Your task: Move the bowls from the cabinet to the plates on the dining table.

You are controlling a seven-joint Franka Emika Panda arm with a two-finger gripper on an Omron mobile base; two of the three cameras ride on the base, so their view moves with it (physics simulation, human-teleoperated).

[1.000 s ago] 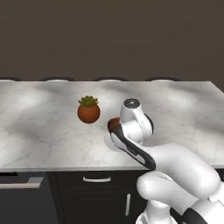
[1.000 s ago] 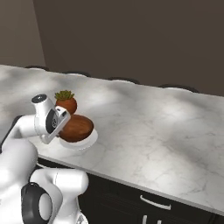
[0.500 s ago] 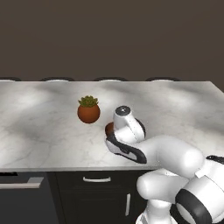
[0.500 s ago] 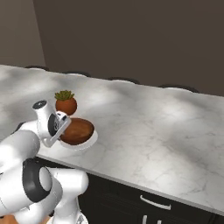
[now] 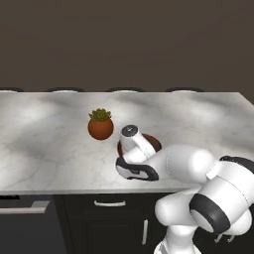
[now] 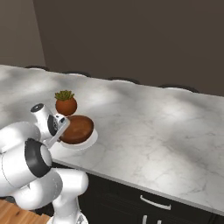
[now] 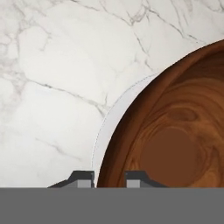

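Lowered and drawn in toward the near table edge since 1 second ago, the white arm now folds over the wooden bowl (image 6: pixel 77 129) at lower centre of the left base view, while bowl and plant stand where they stood. Seen from the right base view, at left of centre, the reddish-brown bowl sits on a white plate (image 6: pixel 89 141) on the marble dining table (image 6: pixel 166 131), close to its front edge. Just behind it, toward upper left, stands a small green plant in a round terracotta pot (image 6: pixel 65 103), apart from the plate. In the hand view, the gripper (image 7: pixel 110 177) at bottom centre has its 2 dark tips set apart astride the bowl's rim, 1 inside the bowl and 1 over the plate's pale edge, not yet closed on that rim. Below the tabletop run dark drawer fronts with silver handles (image 6: pixel 156 202).
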